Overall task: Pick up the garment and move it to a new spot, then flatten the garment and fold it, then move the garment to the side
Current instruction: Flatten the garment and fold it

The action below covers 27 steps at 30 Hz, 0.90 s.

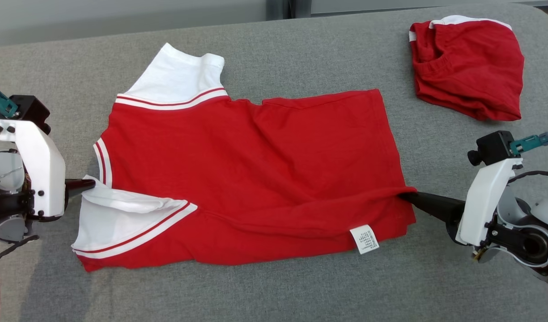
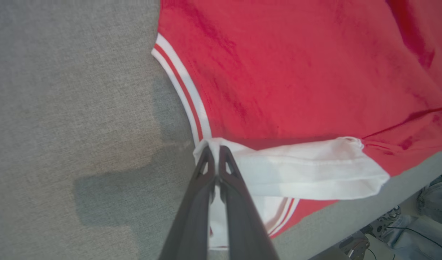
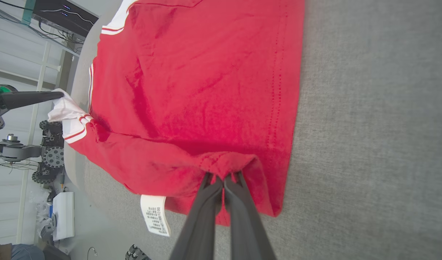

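A grey woven fabric surface spans the head view, with a pale wall behind it. Past its edge, the right wrist view catches a white floor with wheeled machinery. The red jersey shirt with white sleeves lies mid-surface. Its long axis runs left to right, with the neckline and sleeves toward the robot's left and the hem toward its right. The left gripper has its fingers pressed together on the near white sleeve. The right gripper pinches a red fold at the hem. A white care label shows near the front edge. A bunched red and white garment sits well apart, far right.
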### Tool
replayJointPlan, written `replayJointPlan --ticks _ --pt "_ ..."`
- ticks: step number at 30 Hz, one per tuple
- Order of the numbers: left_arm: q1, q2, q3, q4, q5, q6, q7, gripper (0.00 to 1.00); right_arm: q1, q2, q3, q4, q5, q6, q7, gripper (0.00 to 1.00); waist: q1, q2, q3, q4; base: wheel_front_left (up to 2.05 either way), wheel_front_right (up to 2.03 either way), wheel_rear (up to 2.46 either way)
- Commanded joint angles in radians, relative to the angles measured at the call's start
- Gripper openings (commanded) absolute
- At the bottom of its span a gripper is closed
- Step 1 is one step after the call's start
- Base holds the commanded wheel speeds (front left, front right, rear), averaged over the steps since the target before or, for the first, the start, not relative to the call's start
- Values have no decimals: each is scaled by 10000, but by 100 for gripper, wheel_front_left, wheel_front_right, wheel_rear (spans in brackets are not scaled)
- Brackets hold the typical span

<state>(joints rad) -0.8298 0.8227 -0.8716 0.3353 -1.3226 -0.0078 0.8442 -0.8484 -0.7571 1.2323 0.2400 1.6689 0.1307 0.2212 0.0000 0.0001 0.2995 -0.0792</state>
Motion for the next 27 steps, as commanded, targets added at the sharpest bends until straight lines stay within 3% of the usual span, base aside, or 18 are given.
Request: replayJointPlan --ticks 1,5,8,9,10,11,12,13,14,15,17,27 --pt "-177 -93 3 147 12 -58 -33 0 -88 12 -22 130 -42 4 59 0 0 -1 9 15 0 0 0" --pt "-291 -310 5 514 46 -141 -90 0 -197 161 -16 375 -63 4 88 0 0 -1 35 42 0 0 0" --pt "-412 -427 -2 760 71 -206 -111 0 -243 236 -24 525 -69 4 86 12 0 -1 69 30 0 0 0" --pt "-449 -455 11 848 71 -221 -140 0 -244 263 -23 562 -86 4 83 22 0 -1 79 24 0 0 0" --pt "-449 -455 11 848 71 -221 -140 0 -244 263 -23 562 -86 4 83 22 0 -1 79 24 0 0 0" --pt "-474 -487 23 925 71 -247 -160 0 -251 297 -21 592 -89 4 68 34 0 -1 86 16 0 0 0" --pt "-469 -526 21 994 62 -275 -142 0 -266 338 -23 615 -91 4 50 35 0 -1 90 9 0 0 0" --pt "-462 -553 6 1073 64 -269 -121 0 -286 369 -30 647 -83 4 32 33 0 -1 92 2 0 0 0" --pt "-479 -572 -10 1157 80 -273 -89 0 -305 368 -46 689 -88 4 1 25 0 -1 90 -7 0 0 0" --pt "-514 -583 -20 1209 89 -291 -81 0 -319 366 -51 719 -95 4 -12 9 0 -1 87 -15 0 0 0" --pt "-566 -609 -22 1322 90 -306 -47 0 -321 388 -51 755 -92 4 -18 0 0 -1 86 -31 0 0 0" --pt "-612 -531 -95 1752 240 -364 -64 0 -114 315 -128 842 42 4 -195 0 0 -1 61 -65 0 0 0"
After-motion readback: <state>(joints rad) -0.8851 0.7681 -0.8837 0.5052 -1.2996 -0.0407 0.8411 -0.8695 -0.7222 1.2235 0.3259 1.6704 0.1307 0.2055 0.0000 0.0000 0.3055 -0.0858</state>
